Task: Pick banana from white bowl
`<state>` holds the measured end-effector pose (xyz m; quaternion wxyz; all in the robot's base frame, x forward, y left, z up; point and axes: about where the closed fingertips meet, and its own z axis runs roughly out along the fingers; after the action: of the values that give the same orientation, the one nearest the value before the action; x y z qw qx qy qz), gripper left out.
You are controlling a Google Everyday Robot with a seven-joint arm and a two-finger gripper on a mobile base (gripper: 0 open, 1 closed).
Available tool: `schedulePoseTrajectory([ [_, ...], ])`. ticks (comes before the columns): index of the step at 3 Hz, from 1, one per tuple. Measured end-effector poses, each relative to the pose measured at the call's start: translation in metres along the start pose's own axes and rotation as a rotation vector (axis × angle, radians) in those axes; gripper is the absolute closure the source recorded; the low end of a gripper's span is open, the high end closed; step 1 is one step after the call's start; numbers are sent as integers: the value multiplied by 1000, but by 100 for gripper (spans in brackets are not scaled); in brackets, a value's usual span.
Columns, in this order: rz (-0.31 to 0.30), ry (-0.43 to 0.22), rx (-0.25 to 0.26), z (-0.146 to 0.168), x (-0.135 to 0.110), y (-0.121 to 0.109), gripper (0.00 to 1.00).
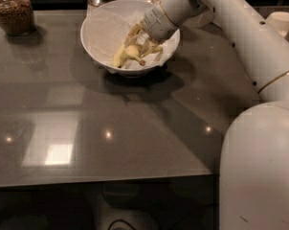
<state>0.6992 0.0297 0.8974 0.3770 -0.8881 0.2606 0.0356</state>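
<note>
The gripper (143, 43) reaches into the white bowl (99, 28) on the grey surface (111, 128), partly covering the banana (127, 54); whether its jaws grip it cannot be told.

In bowl (99, 30): banana (125, 54), end effector (143, 48) at it, grip unclear; jar (11, 11) left.

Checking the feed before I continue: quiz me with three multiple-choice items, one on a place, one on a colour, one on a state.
1. The tool is: A inside the white bowl; B far left of it; C well above it.
2. The banana is: A green; B yellow; C red.
3. The white bowl is: A upside down; B on its side; C upright.
A: the tool reaches into the bowl, though whether it grips the banana cannot be told. B: its peel shows yellow. C: its mouth faces up.
</note>
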Motion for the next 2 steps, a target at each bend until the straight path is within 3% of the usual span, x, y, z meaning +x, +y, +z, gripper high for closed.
schedulePoseTrajectory([
  [2, -57, 101, 97, -68, -8, -29, 100],
])
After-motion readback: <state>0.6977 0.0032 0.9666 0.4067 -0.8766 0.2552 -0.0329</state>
